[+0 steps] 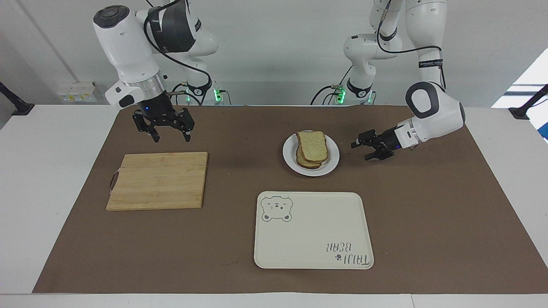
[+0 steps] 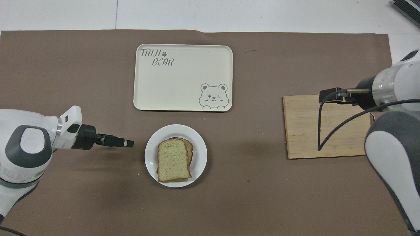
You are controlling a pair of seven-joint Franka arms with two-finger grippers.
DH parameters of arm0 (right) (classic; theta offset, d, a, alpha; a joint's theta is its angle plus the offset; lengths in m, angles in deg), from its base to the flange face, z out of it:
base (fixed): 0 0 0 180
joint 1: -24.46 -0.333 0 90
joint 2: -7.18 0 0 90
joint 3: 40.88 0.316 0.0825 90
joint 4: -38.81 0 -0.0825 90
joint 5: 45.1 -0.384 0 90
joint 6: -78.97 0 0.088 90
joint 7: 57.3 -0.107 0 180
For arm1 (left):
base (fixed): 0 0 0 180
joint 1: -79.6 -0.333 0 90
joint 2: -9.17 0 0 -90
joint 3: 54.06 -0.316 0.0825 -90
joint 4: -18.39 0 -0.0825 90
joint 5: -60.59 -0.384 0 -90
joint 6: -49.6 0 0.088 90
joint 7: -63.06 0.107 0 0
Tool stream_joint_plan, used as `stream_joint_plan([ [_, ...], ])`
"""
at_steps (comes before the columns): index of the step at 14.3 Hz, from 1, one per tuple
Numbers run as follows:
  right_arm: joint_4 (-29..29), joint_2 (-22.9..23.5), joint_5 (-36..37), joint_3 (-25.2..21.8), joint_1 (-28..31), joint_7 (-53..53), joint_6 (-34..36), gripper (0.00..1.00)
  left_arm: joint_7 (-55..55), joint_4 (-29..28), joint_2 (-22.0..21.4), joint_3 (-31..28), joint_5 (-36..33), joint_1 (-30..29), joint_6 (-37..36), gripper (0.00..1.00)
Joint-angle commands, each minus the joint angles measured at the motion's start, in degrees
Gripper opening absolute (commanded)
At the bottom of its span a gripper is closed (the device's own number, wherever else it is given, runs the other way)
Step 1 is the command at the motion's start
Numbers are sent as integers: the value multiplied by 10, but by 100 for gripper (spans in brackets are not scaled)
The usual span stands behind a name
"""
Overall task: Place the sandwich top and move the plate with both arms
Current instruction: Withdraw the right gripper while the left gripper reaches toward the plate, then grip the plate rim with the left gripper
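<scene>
The sandwich top (image 1: 312,143) (image 2: 173,158), a speckled tan slice with a brown crust, lies on a stack of bread on the white plate (image 1: 332,162) (image 2: 200,148). My left gripper (image 1: 362,150) (image 2: 128,143) hangs low beside the plate, toward the left arm's end of the table. It is open and empty, a short gap from the rim. My right gripper (image 1: 171,137) (image 2: 325,96) is up in the air over the wooden cutting board (image 1: 158,179) (image 2: 311,131), open with nothing in it.
A cream bear-printed tray (image 1: 312,235) (image 2: 182,82) lies farther from the robots than the plate, with nothing on it. The cutting board sits toward the right arm's end of the table. A brown mat (image 1: 428,222) covers the table.
</scene>
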Motion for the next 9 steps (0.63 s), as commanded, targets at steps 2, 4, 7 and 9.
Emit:
stream_joint_plan([
  [2, 58, -8, 19, 7, 25, 18, 84, 100, 81, -36, 13, -7, 74, 24, 17, 100],
  [4, 67, -17, 17, 7, 31, 27, 126, 100, 115, -45, 34, -6, 96, 25, 16, 100],
  [7, 63, -29, 18, 3, 34, 28, 183, 100, 156, -62, 52, -6, 125, 28, 16, 100],
  [9, 50, -39, 19, 2, 55, 30, 191, 100, 156, -70, 50, -6, 130, 28, 9, 100],
])
